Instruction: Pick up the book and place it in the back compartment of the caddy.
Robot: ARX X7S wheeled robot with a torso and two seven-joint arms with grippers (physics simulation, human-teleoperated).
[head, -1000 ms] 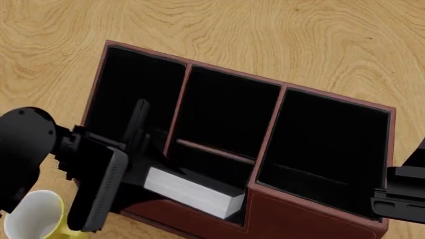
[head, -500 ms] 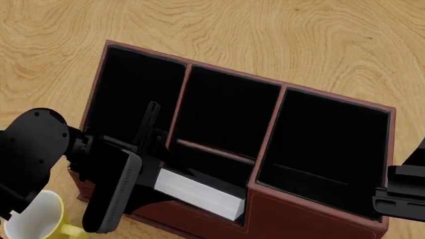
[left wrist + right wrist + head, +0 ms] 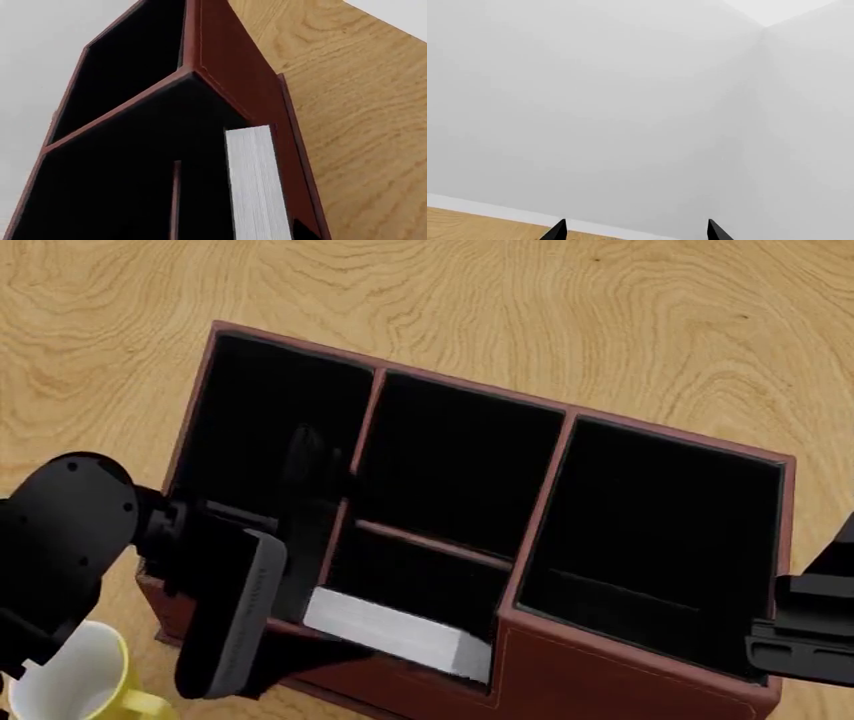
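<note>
The caddy (image 3: 627, 680) is a large red-brown box, black inside, with three columns. A short cross divider (image 3: 430, 546) splits the middle column. The book (image 3: 394, 628), black with white page edges, lies tilted in the back compartment (image 3: 414, 582), the half cell between that divider and the outer wall nearest me. My left gripper (image 3: 311, 582) reaches in at the book's left end and has opened and let go of it. The left wrist view shows the page edges (image 3: 257, 185) beside the caddy's red-brown wall (image 3: 233, 65), with the fingers hidden against black. My right gripper (image 3: 635, 232) is open and empty.
A white and yellow mug (image 3: 67, 680) stands by the caddy's near left corner, under my left arm. My right gripper (image 3: 801, 640) hovers off the caddy's near right corner. Wooden tabletop (image 3: 534, 300) surrounds the caddy.
The left gripper moved right and down with the book. The book has sunk lower into the near middle cell. The right arm has not moved.
</note>
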